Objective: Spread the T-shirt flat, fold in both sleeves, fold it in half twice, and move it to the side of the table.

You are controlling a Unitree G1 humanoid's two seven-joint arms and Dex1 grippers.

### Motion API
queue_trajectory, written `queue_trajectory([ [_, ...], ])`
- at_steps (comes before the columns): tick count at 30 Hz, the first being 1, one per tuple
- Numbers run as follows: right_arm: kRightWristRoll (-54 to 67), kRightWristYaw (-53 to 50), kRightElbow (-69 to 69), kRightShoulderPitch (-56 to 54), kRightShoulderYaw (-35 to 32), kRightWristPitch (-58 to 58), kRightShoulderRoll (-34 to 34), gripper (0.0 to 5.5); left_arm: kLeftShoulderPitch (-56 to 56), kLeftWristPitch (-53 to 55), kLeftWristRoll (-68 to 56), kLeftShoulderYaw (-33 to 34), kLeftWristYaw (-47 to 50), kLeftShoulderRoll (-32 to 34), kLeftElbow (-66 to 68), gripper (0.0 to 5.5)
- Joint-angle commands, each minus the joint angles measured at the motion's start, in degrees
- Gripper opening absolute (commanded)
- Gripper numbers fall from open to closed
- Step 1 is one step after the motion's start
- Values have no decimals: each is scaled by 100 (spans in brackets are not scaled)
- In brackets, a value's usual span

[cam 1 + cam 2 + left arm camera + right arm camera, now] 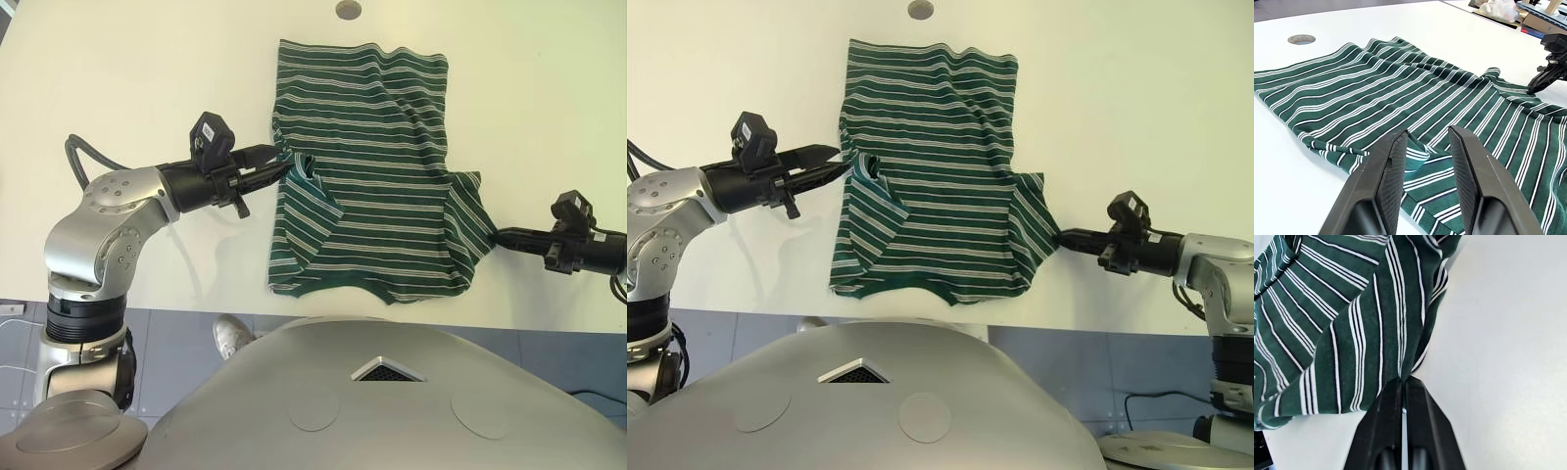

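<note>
T-shirt [372, 157], green with thin white stripes, lies rumpled in the middle of the white bench [127, 78]. Its near edge sits just beside the bench's front edge. Bare surface runs wide to the robot's left and right, with a narrower strip on the far side. There a round hole [348, 10] sits just past the shirt's far edge. The left sleeve [306, 191] is turned in over the body. The right sleeve [475, 211] is drawn outward to a point. The left gripper [282, 164] is at the shirt's left edge by the turned-in sleeve. The right gripper [500, 236] is at the tip of the right sleeve, with open bench beyond it.

From the left wrist, the two dark fingers [1386, 166] stand released, apart from each other. A raised fold of striped cloth shows in the gap just past their tips. Whether they touch it cannot be told. Across the shirt the other arm's gripper meets the far sleeve. A white bag [1498, 7] lies at the bench's distant end.

From the right wrist, the fingers are clenched together, grasping the sleeve's edge. The cloth fans out from them. Bare bench lies alongside.
</note>
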Motion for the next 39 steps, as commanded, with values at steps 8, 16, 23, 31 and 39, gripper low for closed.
queue_trajectory([
  [8,874,-229,-2035,-631,478,506,323,4,-346,-170,223,-93,-72,44,420,153],
  [16,-59,-1427,-2100,-1147,1735,159,1262,76,-280,-927,1353,-617,-114,399,821,153],
  [23,-927,-407,-2681,-163,988,-1544,-348,200,-80,-2660,2522,-455,-390,1188,1107,206],
  [31,-3013,-338,-1407,717,1222,-5871,-438,283,1539,-5105,3684,-1164,-1415,2192,701,294],
  [39,-3547,-1050,-1183,400,1932,-6537,213,283,1183,-5618,4399,-1902,-1132,1541,1051,294],
])
